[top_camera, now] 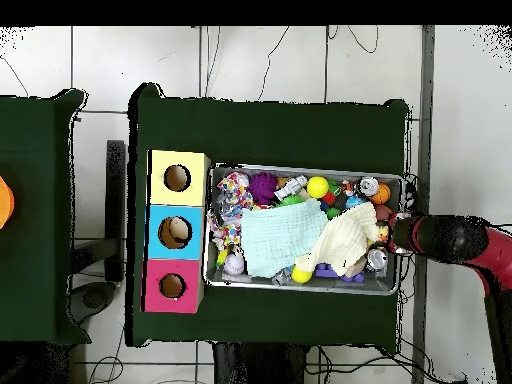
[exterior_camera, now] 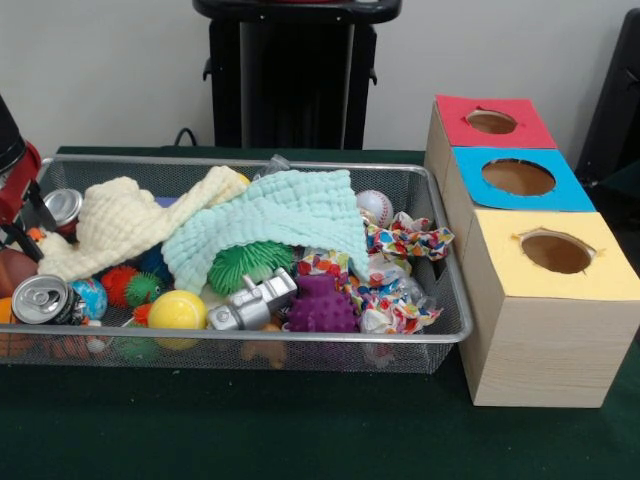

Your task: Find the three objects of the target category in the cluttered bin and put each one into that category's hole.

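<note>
A wire mesh bin [exterior_camera: 455, 330] [top_camera: 300, 288] is full of clutter. A cream cloth [exterior_camera: 120, 225] [top_camera: 345, 240] and a mint cloth [exterior_camera: 270, 220] [top_camera: 268, 240] cover much of it. Around them I see a baseball [exterior_camera: 375, 207], two drink cans [exterior_camera: 40, 298] [exterior_camera: 65, 205], a yellow ball [exterior_camera: 177, 310], a purple spiky ball [exterior_camera: 322, 305], a green spiky ball [exterior_camera: 250, 265] and a silver toy [exterior_camera: 252, 302]. My gripper [exterior_camera: 22, 240] [top_camera: 393, 233] hangs low over the bin's end by the cans, mostly cut off by the picture's edge.
Beside the bin's other end stand three joined boxes, each with a round hole on top: yellow [exterior_camera: 556, 252] [top_camera: 177, 178], blue [exterior_camera: 518, 177] [top_camera: 174, 232] and red [exterior_camera: 491, 122] [top_camera: 172, 286]. Patterned fabric [exterior_camera: 405, 240] lies at that end. Green cloth [exterior_camera: 250, 420] covers the table.
</note>
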`<state>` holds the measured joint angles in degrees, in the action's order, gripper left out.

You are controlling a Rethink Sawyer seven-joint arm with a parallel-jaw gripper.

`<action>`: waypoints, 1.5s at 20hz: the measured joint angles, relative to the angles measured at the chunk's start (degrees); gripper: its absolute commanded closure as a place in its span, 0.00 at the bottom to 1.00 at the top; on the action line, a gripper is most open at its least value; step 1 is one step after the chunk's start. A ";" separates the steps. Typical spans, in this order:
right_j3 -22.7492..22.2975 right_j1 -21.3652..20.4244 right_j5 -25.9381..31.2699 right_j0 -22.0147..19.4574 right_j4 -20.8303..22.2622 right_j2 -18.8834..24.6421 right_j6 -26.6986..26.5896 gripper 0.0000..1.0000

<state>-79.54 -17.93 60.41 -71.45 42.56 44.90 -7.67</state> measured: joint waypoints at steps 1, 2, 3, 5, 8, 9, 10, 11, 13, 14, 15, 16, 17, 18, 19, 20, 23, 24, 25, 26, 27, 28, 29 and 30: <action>0.02 0.00 0.08 0.00 -0.04 0.01 0.00 0.00; 0.04 0.00 0.11 0.00 -0.04 0.01 0.00 0.00; 0.06 0.01 0.13 0.00 -0.04 0.01 0.00 0.00; 0.07 0.04 0.12 0.00 -0.05 0.01 0.00 0.00; 0.07 0.04 0.12 0.00 -0.05 0.01 0.00 0.00; 0.07 0.04 0.13 0.00 -0.05 0.01 0.00 0.00; 0.07 0.04 0.13 0.00 -0.05 0.01 0.00 0.00; 0.07 0.04 0.13 0.00 -0.05 0.01 0.00 0.00; 0.07 0.04 0.13 0.00 -0.05 0.01 0.00 0.00; 0.07 0.04 0.13 0.00 -0.05 0.01 0.00 0.00; 0.07 0.04 0.13 0.00 -0.05 0.01 0.00 0.00; 0.07 0.04 0.13 0.00 -0.05 0.01 0.00 0.00; 0.07 0.04 0.13 0.00 -0.05 0.01 0.00 0.00; 0.07 0.04 0.13 0.00 -0.07 0.00 0.00 0.00; 0.07 0.04 0.13 0.00 -0.09 0.00 0.00 0.00; 0.08 0.04 0.13 -0.01 -0.12 0.00 0.00 0.00; 0.11 0.06 0.13 -0.01 -0.16 0.00 0.00 0.00; 0.11 0.06 0.13 -0.01 -0.16 0.00 0.00 0.00; 0.11 0.06 0.13 -0.01 -0.16 0.00 0.00 0.00; 0.11 0.06 0.13 -0.01 -0.16 0.00 0.00 0.00; 0.11 0.06 0.13 -0.01 -0.16 0.00 0.00 0.00; 0.11 0.06 0.13 -0.01 -0.16 0.00 0.00 0.00; 0.17 0.06 0.08 0.02 -0.14 0.00 0.00 1.00; 0.24 0.07 0.08 0.02 -0.11 -0.01 0.00 1.00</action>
<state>-79.30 -17.86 60.48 -71.43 42.45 44.89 -7.67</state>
